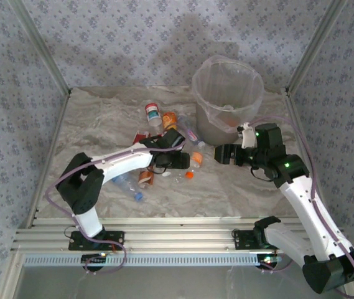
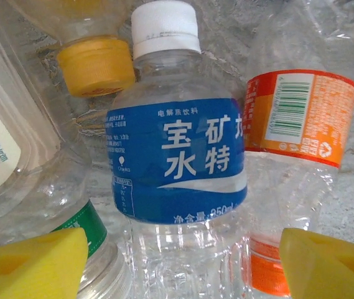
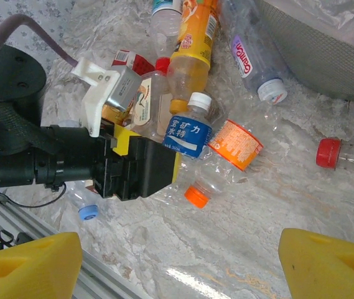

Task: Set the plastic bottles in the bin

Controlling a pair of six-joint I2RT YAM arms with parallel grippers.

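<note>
A heap of plastic bottles [image 1: 164, 140] lies mid-table, left of the bin [image 1: 214, 124]. My left gripper [image 2: 183, 261] is down in the heap, its yellow fingertips [image 2: 33, 265] standing on either side of a clear bottle with a blue label and white cap [image 2: 177, 143], with a gap on each side. An orange-labelled bottle [image 2: 301, 112] lies to its right and a yellow-capped one [image 2: 96, 65] up left. My right gripper [image 3: 180, 261] hovers open over bare table, nothing between its fingers; it is in front of the bin [image 3: 326, 43] and right of the left gripper [image 3: 139, 168].
A loose bottle with a red cap [image 3: 328, 152] lies near the bin's foot, and a purple-labelled one [image 3: 251, 56] beside it. A blue-capped bottle [image 1: 127, 185] lies under the left arm. Patterned walls and metal posts close in the table; an aluminium rail [image 1: 164, 240] runs along the near edge.
</note>
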